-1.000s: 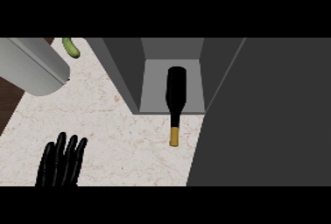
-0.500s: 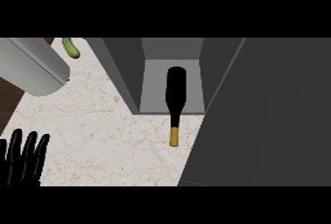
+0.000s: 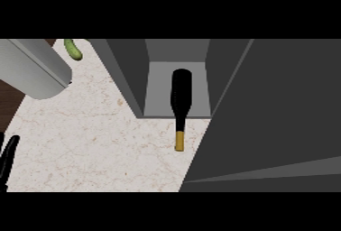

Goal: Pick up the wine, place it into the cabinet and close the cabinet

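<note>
Now | wine bottle (image 3: 180, 97) at 12 o'clock, lying with its body in the cabinet (image 3: 177, 76), neck poking out over the tabletop (image 3: 100, 140) | likely heavy, rigid, smooth, breakable glass; best held round the body | left hand (image 3: 8, 155) at 8 o'clock edge, fingers straight, holding nothing | right hand unseen

Pale speckled stone counter (image 3: 100, 149), dark floor (image 3: 10, 101) at left

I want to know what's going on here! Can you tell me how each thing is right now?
Wine bottle: lying down, body inside the cabinet, gold-capped neck sticking out.
Cabinet: open.
Left hand: at the left edge, holding nothing.
Green vegetable: lying on the counter.
</note>
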